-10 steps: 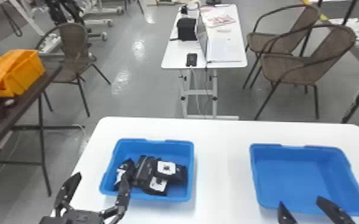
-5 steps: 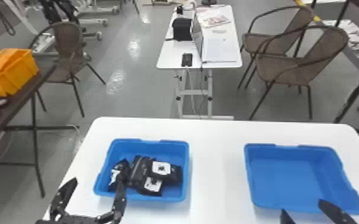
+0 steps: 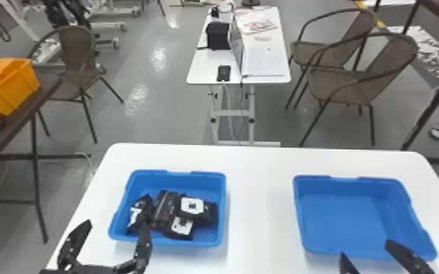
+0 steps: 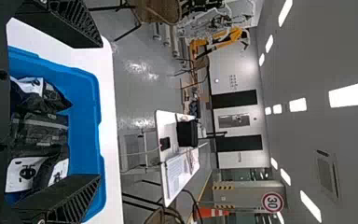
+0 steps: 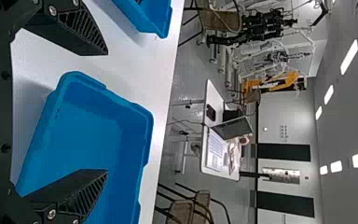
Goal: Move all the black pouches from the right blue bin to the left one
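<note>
In the head view, my left gripper (image 3: 111,237) stands open at the near-left edge of the left blue bin (image 3: 224,204), one finger overlapping its near wall. Several black pouches (image 3: 166,215) with white labels lie piled in that bin. The right blue bin (image 3: 342,218) has a bare floor; my right gripper (image 3: 366,251) is open at its near edge. From the left wrist, the gripper (image 4: 101,112) has its fingers wide apart, with pouches (image 4: 39,135) between and beyond them. From the right wrist, the gripper (image 5: 107,112) is also spread, holding nothing, over the bin (image 5: 88,135).
Both bins stand on a white table (image 3: 259,182), with a strip of tabletop between them. Behind it are a smaller white table (image 3: 204,69) with papers and a black box, and brown chairs (image 3: 346,85). An orange crate (image 3: 14,87) sits on a dark table at the left.
The head view has shifted slightly, so the bins and background sit a little further left. Both grippers remain open near their bins, and the pouches lie as before.
</note>
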### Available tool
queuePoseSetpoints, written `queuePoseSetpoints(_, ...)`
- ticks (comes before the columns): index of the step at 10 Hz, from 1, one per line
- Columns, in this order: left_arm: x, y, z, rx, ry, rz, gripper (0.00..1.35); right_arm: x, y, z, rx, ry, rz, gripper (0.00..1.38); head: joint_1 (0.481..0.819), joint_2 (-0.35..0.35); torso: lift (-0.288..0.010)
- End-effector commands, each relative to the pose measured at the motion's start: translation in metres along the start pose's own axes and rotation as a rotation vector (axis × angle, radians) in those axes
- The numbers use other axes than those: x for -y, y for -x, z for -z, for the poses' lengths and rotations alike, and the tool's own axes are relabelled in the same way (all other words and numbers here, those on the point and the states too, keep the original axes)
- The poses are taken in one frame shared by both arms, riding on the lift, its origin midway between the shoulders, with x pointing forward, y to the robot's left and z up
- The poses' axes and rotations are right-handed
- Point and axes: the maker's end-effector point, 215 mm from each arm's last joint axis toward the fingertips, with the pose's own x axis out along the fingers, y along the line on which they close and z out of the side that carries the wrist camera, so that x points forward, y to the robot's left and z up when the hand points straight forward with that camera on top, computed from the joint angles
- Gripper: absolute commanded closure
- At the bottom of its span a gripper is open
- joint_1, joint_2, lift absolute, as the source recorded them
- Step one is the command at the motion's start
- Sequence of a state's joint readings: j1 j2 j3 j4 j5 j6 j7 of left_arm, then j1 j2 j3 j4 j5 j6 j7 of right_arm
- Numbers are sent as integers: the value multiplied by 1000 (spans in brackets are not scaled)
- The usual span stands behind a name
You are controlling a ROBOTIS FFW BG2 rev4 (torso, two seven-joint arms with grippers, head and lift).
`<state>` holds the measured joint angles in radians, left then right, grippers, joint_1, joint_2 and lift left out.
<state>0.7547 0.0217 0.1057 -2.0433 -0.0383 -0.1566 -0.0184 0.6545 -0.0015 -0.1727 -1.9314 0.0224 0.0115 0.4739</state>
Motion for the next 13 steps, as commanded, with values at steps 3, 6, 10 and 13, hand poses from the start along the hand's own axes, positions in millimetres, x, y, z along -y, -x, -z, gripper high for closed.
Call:
queuePoseSetpoints(3,1,0,0,1,1,1,-2,0,0,2,-1,-6,1,122,695,83,10)
queuePoseSetpoints(6,0,-1,-1,3,2,-1,-2,1,1,3,-2,-7,3,121,695,84,10)
queuePoseSetpoints(10,1,-1,0,0,1,10,-2,1,1,3,-2,-7,3,122,695,83,10)
queuePoseSetpoints(13,2,-1,0,-2,7,6,-1,1,0,2,0,-8,3,121,695,80,10)
